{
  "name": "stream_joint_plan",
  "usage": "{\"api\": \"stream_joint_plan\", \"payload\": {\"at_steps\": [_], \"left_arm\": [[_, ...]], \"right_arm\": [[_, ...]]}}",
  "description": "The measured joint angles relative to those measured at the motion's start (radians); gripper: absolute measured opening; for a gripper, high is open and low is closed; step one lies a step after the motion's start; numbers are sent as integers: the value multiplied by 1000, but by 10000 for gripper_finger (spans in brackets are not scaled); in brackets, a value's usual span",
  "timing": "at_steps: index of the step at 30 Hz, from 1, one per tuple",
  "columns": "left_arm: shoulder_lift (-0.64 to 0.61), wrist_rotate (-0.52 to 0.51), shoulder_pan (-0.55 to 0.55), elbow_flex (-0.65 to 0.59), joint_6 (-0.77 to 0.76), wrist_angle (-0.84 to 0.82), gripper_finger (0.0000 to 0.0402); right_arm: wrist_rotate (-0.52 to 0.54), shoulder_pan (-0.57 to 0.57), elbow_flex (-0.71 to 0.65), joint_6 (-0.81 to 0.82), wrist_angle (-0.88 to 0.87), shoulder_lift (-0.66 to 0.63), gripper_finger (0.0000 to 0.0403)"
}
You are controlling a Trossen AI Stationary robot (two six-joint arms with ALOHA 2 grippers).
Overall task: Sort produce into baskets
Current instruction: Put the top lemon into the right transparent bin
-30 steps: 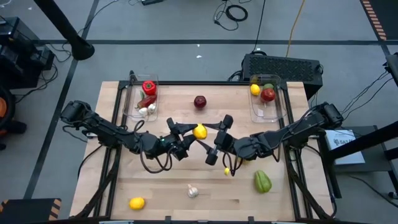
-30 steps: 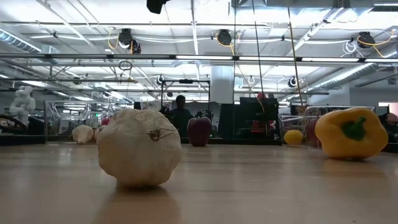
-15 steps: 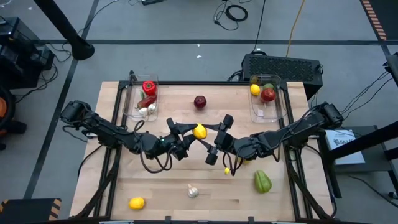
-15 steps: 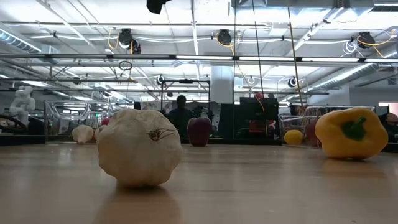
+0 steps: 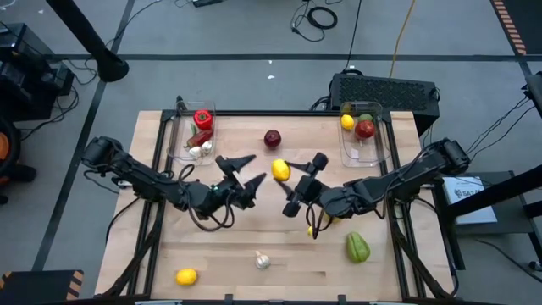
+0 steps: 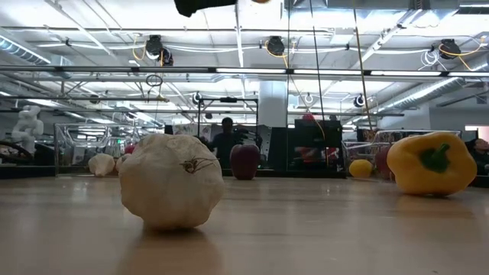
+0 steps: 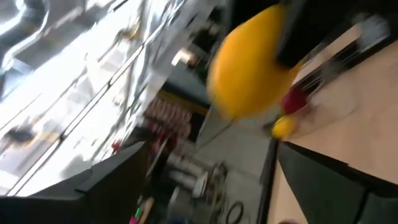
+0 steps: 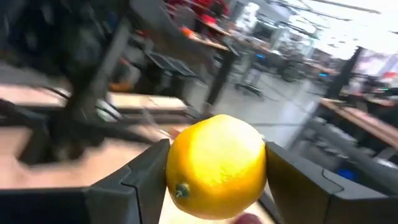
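Handover at mid-table: right gripper [image 5: 292,175] pinches the lemon [image 5: 280,170] between its fingers, lifted clear of the wood; left gripper [image 5: 244,172] gapes wide just beside it. Likely the lemon is bound for the right basket [image 5: 378,155], which already holds fruit.

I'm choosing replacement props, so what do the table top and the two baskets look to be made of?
The table top looks like pale wood with a smooth, slightly glossy finish: parallel plank seams and grain show from above. The baskets, one at the back left and one at the back right, look like clear, glossy hard plastic: the produce and the wood show through their walls, and the rims catch light.
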Motion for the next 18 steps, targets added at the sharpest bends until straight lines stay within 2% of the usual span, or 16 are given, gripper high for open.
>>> {"api": "stream_joint_plan", "payload": {"at_steps": [3,8,10,12,18], "left_arm": [[-25,-58,1,0,-31,-29,369],[-57,-58,0,0,-158,-131,362],[-57,-57,0,1,-195,-186,358],[-56,-53,0,1,-219,-223,355],[-57,-43,0,1,-245,-259,352]], "right_arm": [[86,0,0,0,-109,-28,228],[377,-43,0,20,-374,-79,228],[443,-85,0,101,-526,-99,228],[434,-140,0,241,-702,-120,228],[254,-349,-13,724,-1147,-142,228]]}}
